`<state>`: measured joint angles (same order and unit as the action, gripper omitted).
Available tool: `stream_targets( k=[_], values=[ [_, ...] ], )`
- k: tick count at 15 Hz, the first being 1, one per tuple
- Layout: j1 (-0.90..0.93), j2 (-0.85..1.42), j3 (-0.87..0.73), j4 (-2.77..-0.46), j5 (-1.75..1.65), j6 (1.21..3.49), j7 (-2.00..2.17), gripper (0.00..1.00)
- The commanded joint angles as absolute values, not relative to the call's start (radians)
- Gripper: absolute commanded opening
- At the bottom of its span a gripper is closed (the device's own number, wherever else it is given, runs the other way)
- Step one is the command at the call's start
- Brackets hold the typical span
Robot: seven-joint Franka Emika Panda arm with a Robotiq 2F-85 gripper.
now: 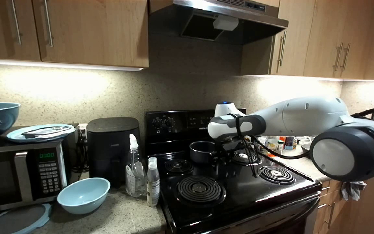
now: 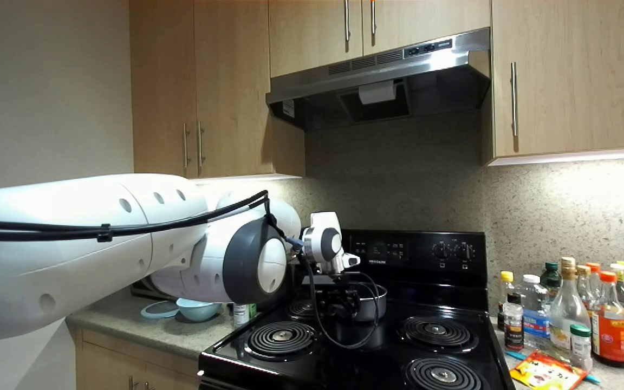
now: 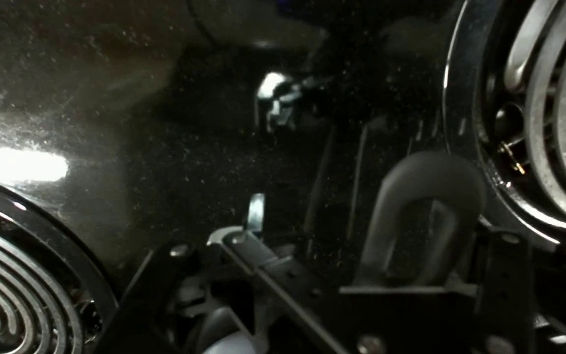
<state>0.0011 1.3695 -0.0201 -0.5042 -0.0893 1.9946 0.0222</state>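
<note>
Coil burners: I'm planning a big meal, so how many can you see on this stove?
4. In an exterior view: the front-left burner, back-left burner, front-right burner and back-right burner, the last partly covered. I see no others.

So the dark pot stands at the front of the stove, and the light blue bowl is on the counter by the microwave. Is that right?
Not quite: both exterior views show the dark pot at the back of the stove, near the control panel, not at the front. The light blue bowl is indeed on the counter by the microwave.
</note>
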Motion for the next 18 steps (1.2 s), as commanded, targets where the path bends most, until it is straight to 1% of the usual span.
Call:
stream_targets(
  k=[1,2,3,5,6,7,16,17,18],
  values=[
    [0.017,1.409,-0.036,-0.356,-0.091,1.986,-0.003,1.0],
    [0.025,1.407,-0.042,-0.33,-0.096,1.998,0.0,1.0],
    [0.031,1.34,-0.035,-0.417,-0.105,2.058,0.005,1.0],
    [0.041,1.316,-0.041,-0.42,-0.105,2.092,0.02,1.0],
    [0.031,1.355,-0.03,-0.381,-0.09,2.058,0.022,1.0],
    [0.037,1.345,-0.031,-0.381,-0.09,2.066,0.022,1.0],
    [-0.004,1.404,-0.025,-0.416,-0.077,2.069,0.029,1.0],
    [-0.009,1.409,-0.022,-0.414,-0.076,2.07,0.021,0.75],
    [-0.012,1.412,-0.021,-0.412,-0.076,2.069,0.019,0.74]
  ],
)
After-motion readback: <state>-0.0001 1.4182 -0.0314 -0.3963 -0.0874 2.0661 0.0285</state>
